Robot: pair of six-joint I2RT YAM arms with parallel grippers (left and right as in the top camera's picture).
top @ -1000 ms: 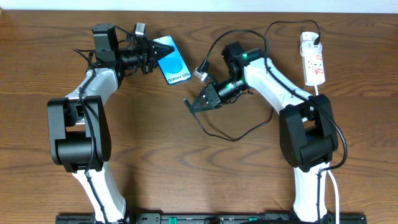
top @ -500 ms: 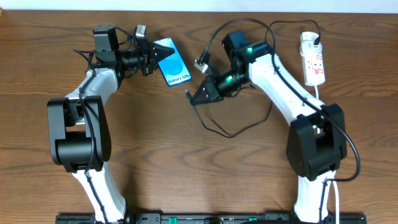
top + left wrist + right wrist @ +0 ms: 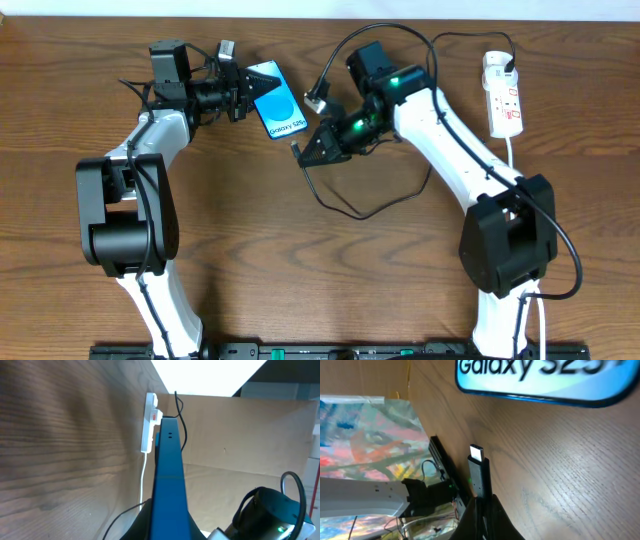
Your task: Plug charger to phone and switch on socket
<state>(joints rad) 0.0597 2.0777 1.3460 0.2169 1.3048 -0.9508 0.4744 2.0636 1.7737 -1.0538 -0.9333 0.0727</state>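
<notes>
1. The wooden table (image 3: 240,250) fills the overhead view, its brown grain bare between the two arms.
2. The left arm reaches to the far left part of the table. The left gripper (image 3: 243,92) is clamped onto the left edge of the phone (image 3: 277,100).
3. The right arm stretches toward the middle of the table. The right gripper (image 3: 312,150) is pinched tight on the charger (image 3: 350,212), just behind its connector.
4. The charger is a long, thin black cable. It loops loosely on the wood below the right gripper, passes under the right arm and runs to the far end of the socket (image 3: 502,95).
5. The phone is a slim rectangle with a black edge and a bright blue screen, which shows a lighter circle and dark "Galaxy S25" lettering. It is held askew at the far centre-left. From the left wrist it appears edge-on as a narrow blue strip (image 3: 167,475). It is held up off the table.
6. The socket is a small elongated white strip with red marks, at the far right, well apart from the phone. Its thick white cord (image 3: 510,150) trails toward the near edge.
7. The connector tip (image 3: 476,455) is a short dark stem with a pale end, sticking out past the right fingers (image 3: 495,517). It is near the phone's lower edge, not touching it.
</notes>
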